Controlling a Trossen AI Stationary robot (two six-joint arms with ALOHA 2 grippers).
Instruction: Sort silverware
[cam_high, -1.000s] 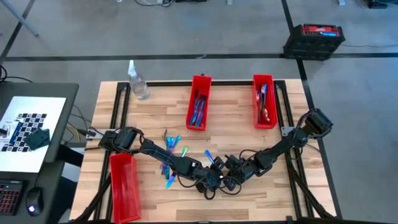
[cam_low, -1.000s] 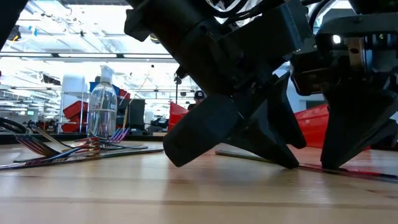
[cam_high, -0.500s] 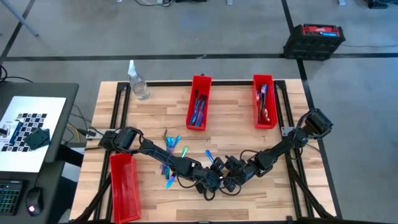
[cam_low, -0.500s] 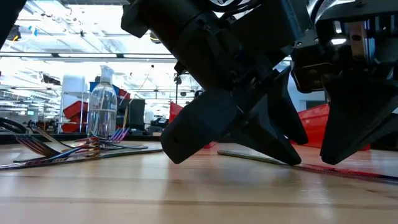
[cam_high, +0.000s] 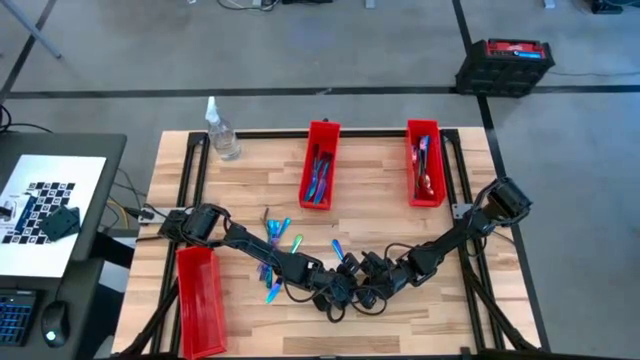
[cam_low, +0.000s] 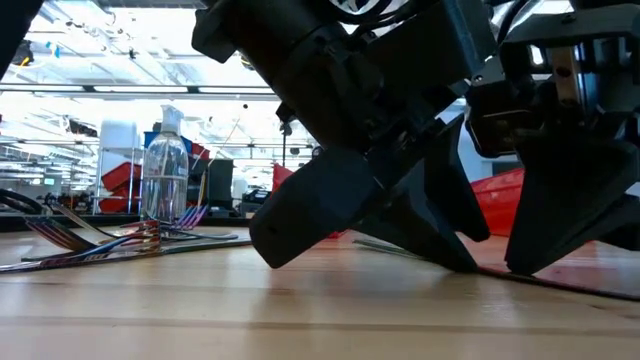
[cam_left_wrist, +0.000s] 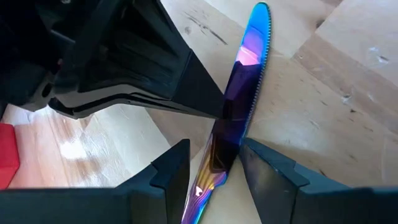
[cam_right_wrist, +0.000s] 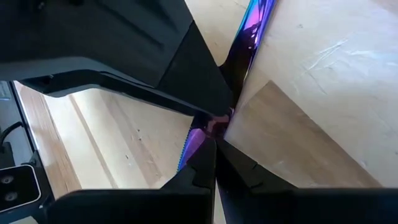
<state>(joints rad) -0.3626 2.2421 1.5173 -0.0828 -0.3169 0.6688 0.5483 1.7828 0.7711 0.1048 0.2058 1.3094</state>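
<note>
Both pincers down together near the worktop (cam_high: 240, 170)'s 6 o'clock edge, over one iridescent knife (cam_left_wrist: 239, 118) lying flat on the wood. Left pincer (cam_left_wrist: 214, 168) narrowly parted, fingers straddling the handle. Right pincer (cam_right_wrist: 214, 163) pinched tight on the same knife. Loose silverware (cam_high: 273, 250) scattered just left of the worktop's centre. More pieces in two red bins (cam_high: 320, 165) at 12 and 1 o'clock; third red bin (cam_high: 200, 300) at 7. Clear bottle (cam_high: 222, 130) at 11 o'clock. No legible writing or brand anywhere.
</note>
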